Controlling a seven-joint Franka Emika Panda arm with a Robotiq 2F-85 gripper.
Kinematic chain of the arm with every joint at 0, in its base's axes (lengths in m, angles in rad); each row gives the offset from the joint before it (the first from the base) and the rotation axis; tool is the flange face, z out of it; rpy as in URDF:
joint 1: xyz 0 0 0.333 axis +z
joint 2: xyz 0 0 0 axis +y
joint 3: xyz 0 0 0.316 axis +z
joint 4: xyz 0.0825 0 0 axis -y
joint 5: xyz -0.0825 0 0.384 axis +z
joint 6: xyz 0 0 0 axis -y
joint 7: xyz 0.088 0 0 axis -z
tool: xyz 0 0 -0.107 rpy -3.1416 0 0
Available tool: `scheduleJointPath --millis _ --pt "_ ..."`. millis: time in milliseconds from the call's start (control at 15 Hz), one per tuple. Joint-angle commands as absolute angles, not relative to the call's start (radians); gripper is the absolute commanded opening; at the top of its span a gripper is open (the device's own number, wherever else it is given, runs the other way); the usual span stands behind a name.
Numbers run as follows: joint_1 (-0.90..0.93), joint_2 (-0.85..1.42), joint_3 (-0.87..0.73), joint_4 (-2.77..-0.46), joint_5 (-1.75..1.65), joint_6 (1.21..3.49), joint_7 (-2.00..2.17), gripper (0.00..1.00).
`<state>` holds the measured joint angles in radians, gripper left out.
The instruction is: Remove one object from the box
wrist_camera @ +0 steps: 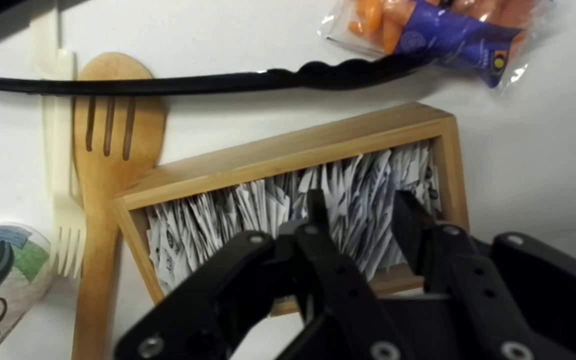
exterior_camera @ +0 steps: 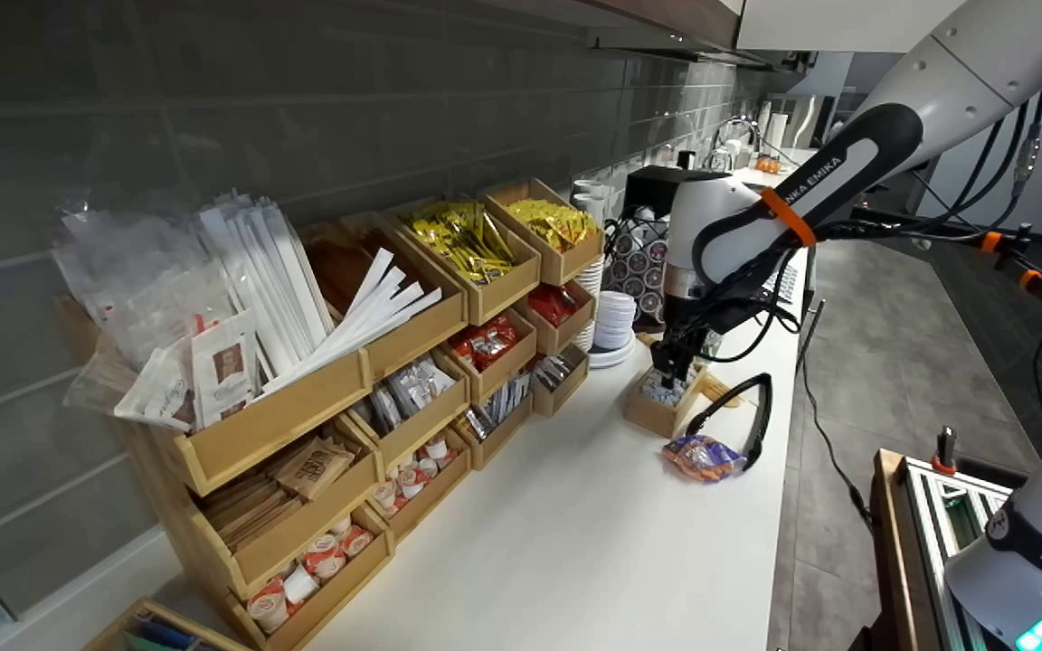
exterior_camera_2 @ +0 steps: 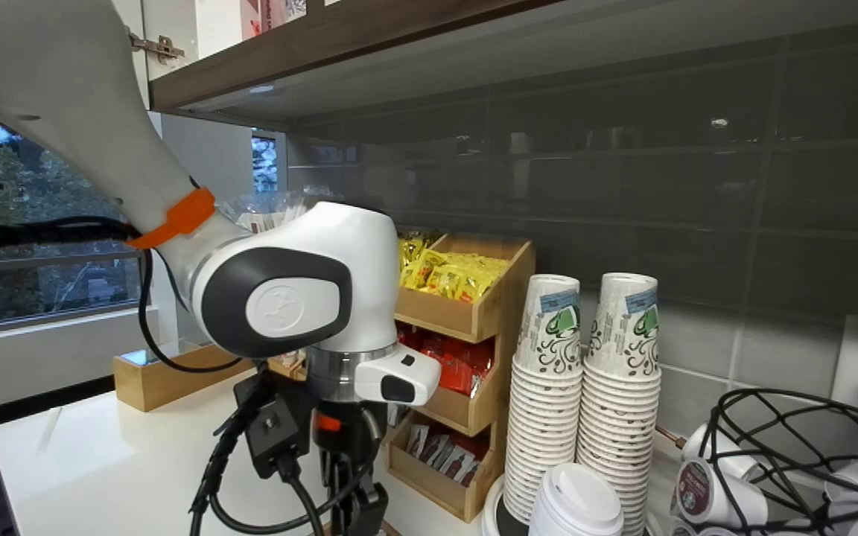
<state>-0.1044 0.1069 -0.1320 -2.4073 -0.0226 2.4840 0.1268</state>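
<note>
Tan wood, open side up on the white bench (exterior_camera: 566, 533): that's the box (wrist_camera: 288, 164), and here I am right over it, the tool (wrist_camera: 362, 206) pointing down. Its 2 fingers (wrist_camera: 317, 210) stand apart, white paper packets (wrist_camera: 253, 207) showing in the gap; whether they touch any, I can't tell from here. Those packets stand on edge in a tight row! Beside the box, a wooden utensil (wrist_camera: 102, 190) with 3 slots lies next to a pale fork (wrist_camera: 64, 150), and a black curved strip (wrist_camera: 208, 86) passes over both in my wrist view. Near a corner of the box, there's a clear bag (wrist_camera: 428, 25) of orange pieces with a purple label (wrist_camera: 460, 42). In both exterior views, the tiered rack (exterior_camera: 277, 425) runs along the wall (exterior_camera: 304, 117); 2 stacks of paper cups (exterior_camera_2: 547, 417) rise just beside its end.
</note>
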Motion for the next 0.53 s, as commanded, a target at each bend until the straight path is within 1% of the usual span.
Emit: scheduleJointPath --millis 0,200,467 --pt "-0.102 0.103 -0.133 -2.402 -0.045 2.456 0.151 0.24" --pt "-0.102 0.106 -0.134 -2.402 -0.046 2.456 0.154 0.01" --pt "-0.102 0.112 -0.134 -2.4 -0.049 2.456 0.157 0.0"
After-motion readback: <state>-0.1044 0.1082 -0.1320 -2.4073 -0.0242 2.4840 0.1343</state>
